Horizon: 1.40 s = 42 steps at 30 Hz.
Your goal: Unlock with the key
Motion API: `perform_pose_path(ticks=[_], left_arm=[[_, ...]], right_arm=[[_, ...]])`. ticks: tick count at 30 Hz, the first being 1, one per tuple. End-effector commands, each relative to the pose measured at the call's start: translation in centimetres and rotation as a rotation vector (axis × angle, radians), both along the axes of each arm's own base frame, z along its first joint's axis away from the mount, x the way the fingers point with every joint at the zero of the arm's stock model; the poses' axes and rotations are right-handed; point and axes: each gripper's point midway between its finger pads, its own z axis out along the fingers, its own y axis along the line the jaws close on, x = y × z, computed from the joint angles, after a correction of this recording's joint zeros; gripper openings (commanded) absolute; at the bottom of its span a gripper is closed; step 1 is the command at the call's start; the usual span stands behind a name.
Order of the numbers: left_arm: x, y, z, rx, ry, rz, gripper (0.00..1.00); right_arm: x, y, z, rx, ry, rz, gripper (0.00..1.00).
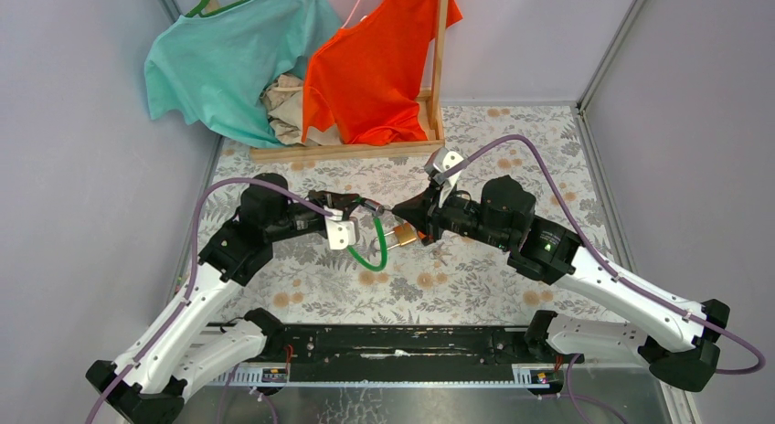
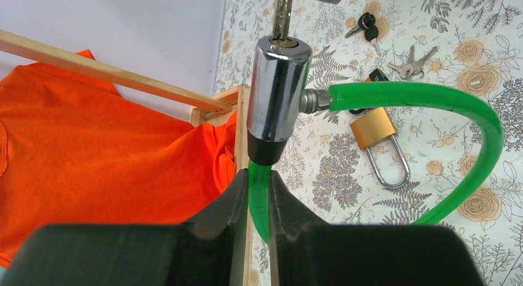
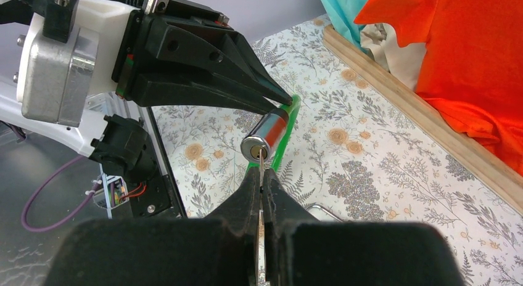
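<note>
A green cable lock (image 2: 432,95) with a chrome cylinder (image 2: 279,95) is held above the floral table. My left gripper (image 2: 259,175) is shut on the green cable just below the cylinder's black collar. The cable loops down to the right (image 1: 376,250). A thin metal key (image 3: 261,166) sits with its tip in the keyhole of the cylinder (image 3: 264,138). My right gripper (image 3: 261,175) is shut on the key's rear part. In the top view the two grippers meet tip to tip, left gripper (image 1: 358,205) and right gripper (image 1: 399,210), over the table's middle.
A brass padlock (image 2: 373,127) lies on the table under the cable, with loose silver keys (image 2: 413,61) and black-headed keys (image 2: 365,24) beyond it. A wooden rack (image 1: 347,152) with an orange shirt (image 1: 375,58) and a teal shirt (image 1: 233,63) stands at the back. Walls close both sides.
</note>
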Motion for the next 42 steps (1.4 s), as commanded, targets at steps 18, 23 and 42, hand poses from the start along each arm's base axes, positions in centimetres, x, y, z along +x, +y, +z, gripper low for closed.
perform_pose_path(ticks=[18, 23, 42], left_arm=[[0.9, -0.7, 3.0, -0.022, -0.084, 0.043, 0.00], [0.9, -0.9, 3.4, -0.026, -0.100, 0.038, 0.00], [2.2, 0.3, 4.7, -0.121, -0.081, 0.185, 0.00]], right_arm=[[2.4, 0.9, -0.2, -0.020, -0.012, -0.088, 0.00], [2.4, 1.7, -0.8, -0.020, -0.001, -0.068, 0.00], [1.4, 0.6, -1.5, 0.101, 0.050, -0.056, 0.93]])
